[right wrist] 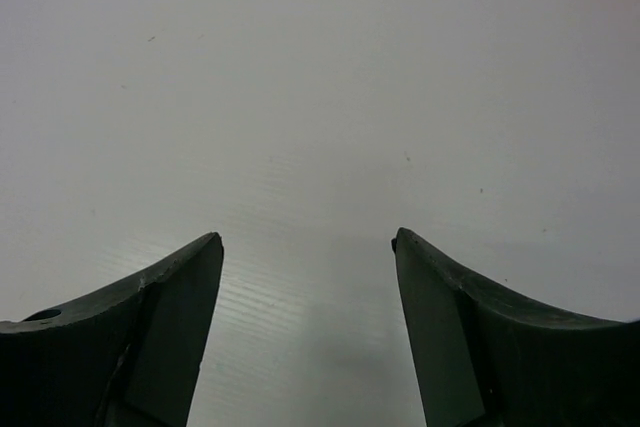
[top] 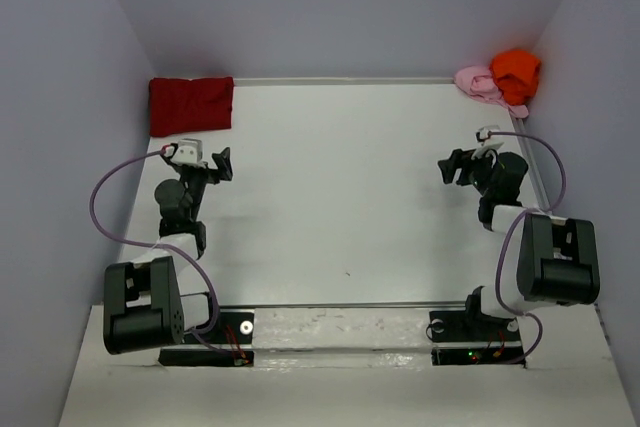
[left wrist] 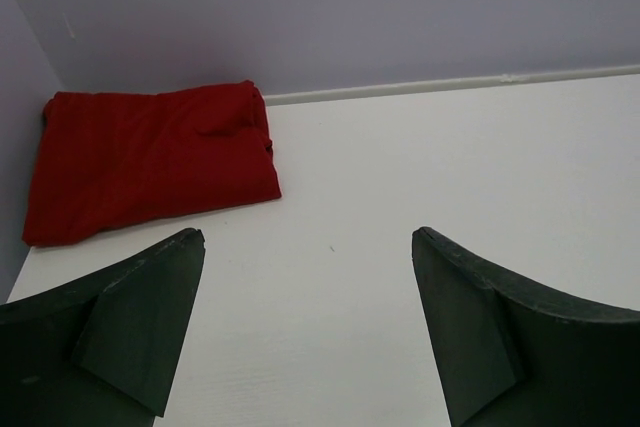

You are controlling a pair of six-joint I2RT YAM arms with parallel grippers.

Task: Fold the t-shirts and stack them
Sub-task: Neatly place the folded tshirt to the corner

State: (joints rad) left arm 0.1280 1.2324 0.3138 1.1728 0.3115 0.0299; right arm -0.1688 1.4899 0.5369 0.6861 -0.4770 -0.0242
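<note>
Progress, we judge, stands at one of three: the dark red t-shirt (left wrist: 150,162) lies folded ahead-left of our left gripper (left wrist: 310,237), jaws spread and empty. Ahead-right of our right gripper (right wrist: 305,239), also spread, the pink t-shirt (top: 478,84) and orange t-shirt (top: 516,72) sit bunched, unstacked.

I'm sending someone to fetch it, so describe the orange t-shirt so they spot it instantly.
Find the white table and go to its far right corner. Two crumpled shirts are bunched there. The orange t-shirt is the bright one deepest in the corner, touching the pale pink t-shirt to its left.
</note>
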